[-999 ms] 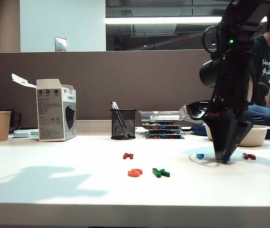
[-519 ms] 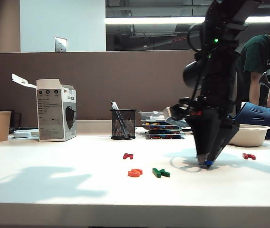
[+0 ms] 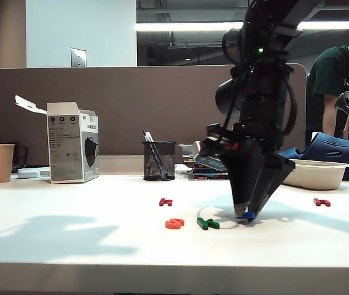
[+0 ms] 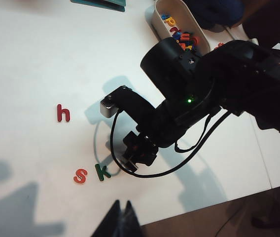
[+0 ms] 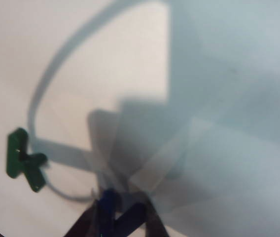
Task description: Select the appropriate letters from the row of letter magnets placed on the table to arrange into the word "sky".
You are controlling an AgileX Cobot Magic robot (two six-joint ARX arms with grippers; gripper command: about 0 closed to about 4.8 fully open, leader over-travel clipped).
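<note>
Gripping the dark blue Y [image 3: 249, 216], the right end effector [image 3: 247, 216] points straight down, its fingertips narrowed on the letter at the tabletop [image 3: 70, 246] surface; the right wrist view shows the blue piece [image 5: 115, 210] pinched between the dark fingers, blurred. Just at its 9 o'clock in the exterior view lies the green K [image 3: 207, 224], close but apart, and further at 9 o'clock the orange-red S [image 3: 174, 224], both flat. A dark red h [image 3: 166, 201] sits behind them, at about 11 o'clock from the S. Another dark red letter [image 3: 322, 202] lies well off at 3 o'clock. Left end effector [image 4: 122, 222]: only dark tips show at the edge of its own wrist view, held above the tabletop; fully shut, holding nothing.
</note>
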